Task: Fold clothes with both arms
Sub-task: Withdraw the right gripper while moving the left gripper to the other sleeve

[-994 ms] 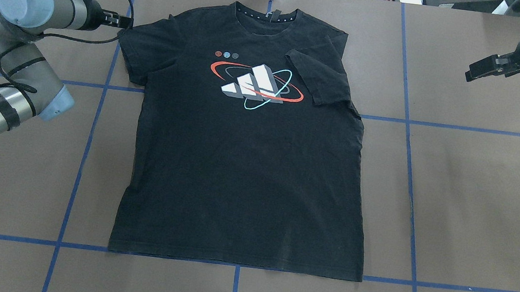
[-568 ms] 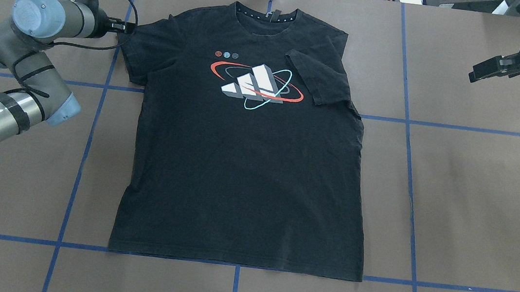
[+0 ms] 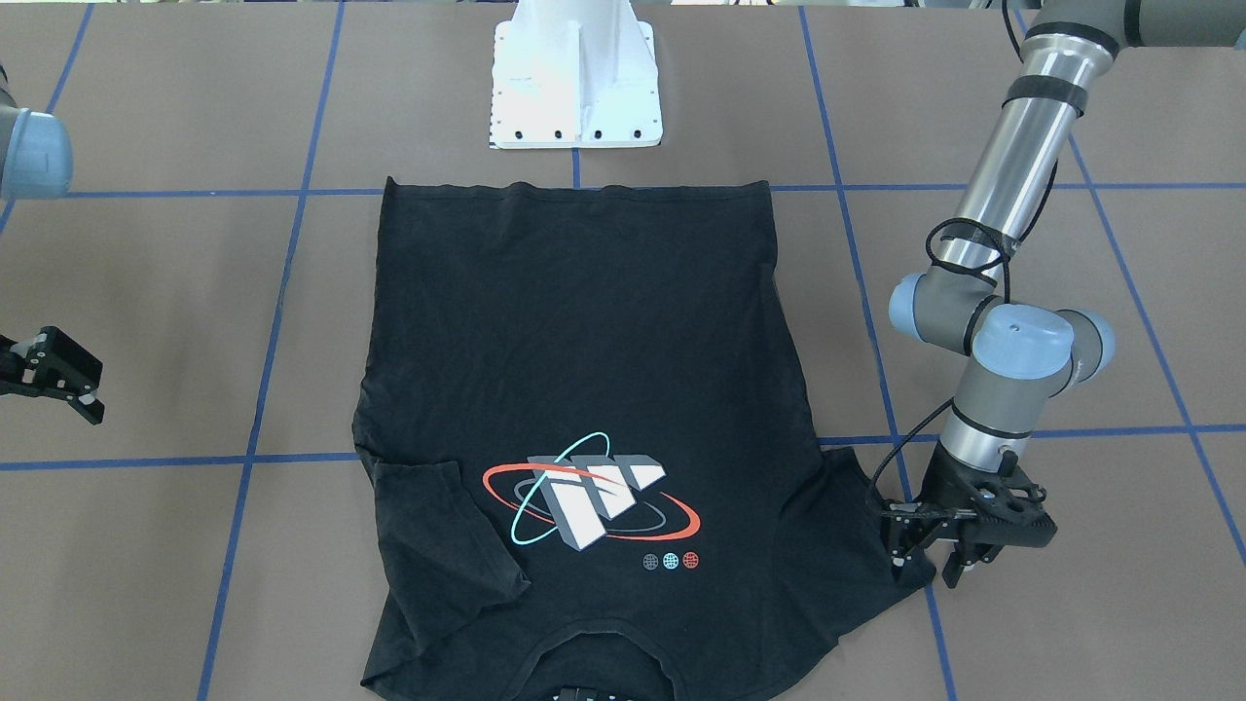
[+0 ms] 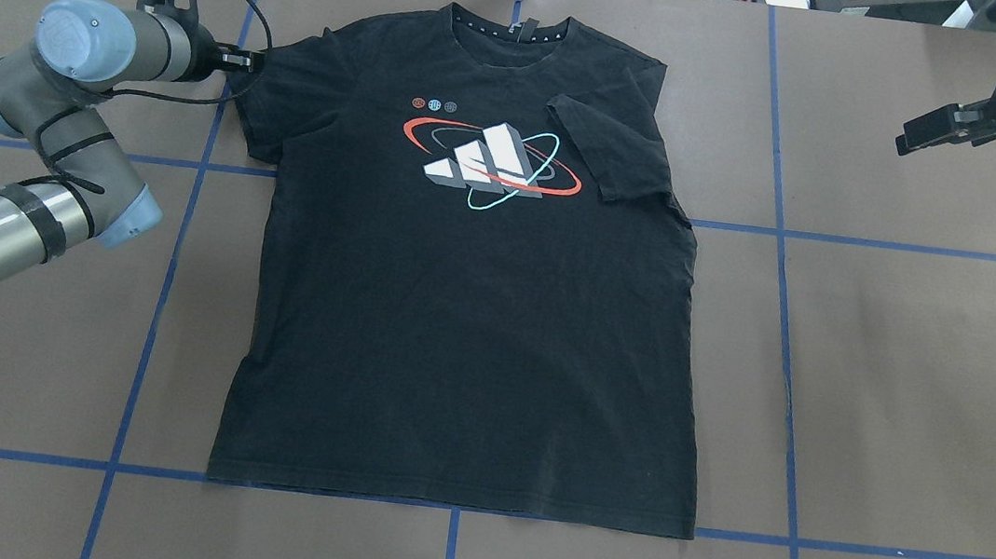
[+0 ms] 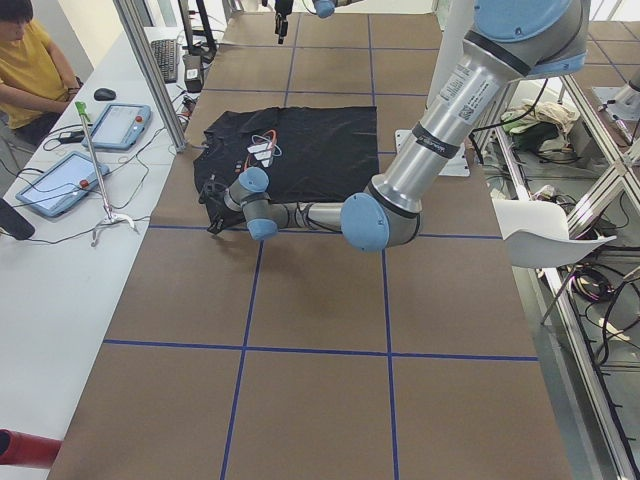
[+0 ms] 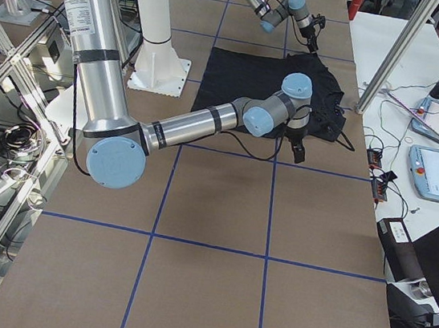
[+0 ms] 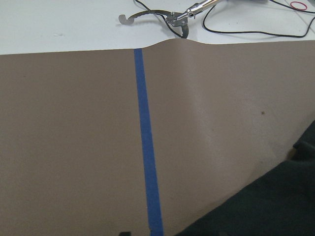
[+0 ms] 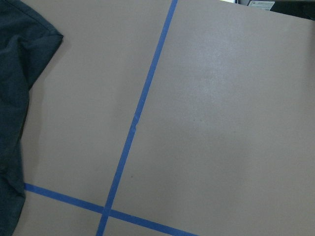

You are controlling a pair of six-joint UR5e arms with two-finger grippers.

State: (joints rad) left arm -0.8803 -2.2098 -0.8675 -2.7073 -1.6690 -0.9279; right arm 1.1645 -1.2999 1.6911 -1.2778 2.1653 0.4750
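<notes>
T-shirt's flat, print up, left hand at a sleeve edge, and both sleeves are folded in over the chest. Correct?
Not both: the overhead view shows only the sleeve on the robot's right folded in over the chest. The other sleeve lies spread out, with the left hand at its edge. The T-shirt is flat, print up.

Brown table with blue tape grid, white pedestal, tablet, seated person
</notes>
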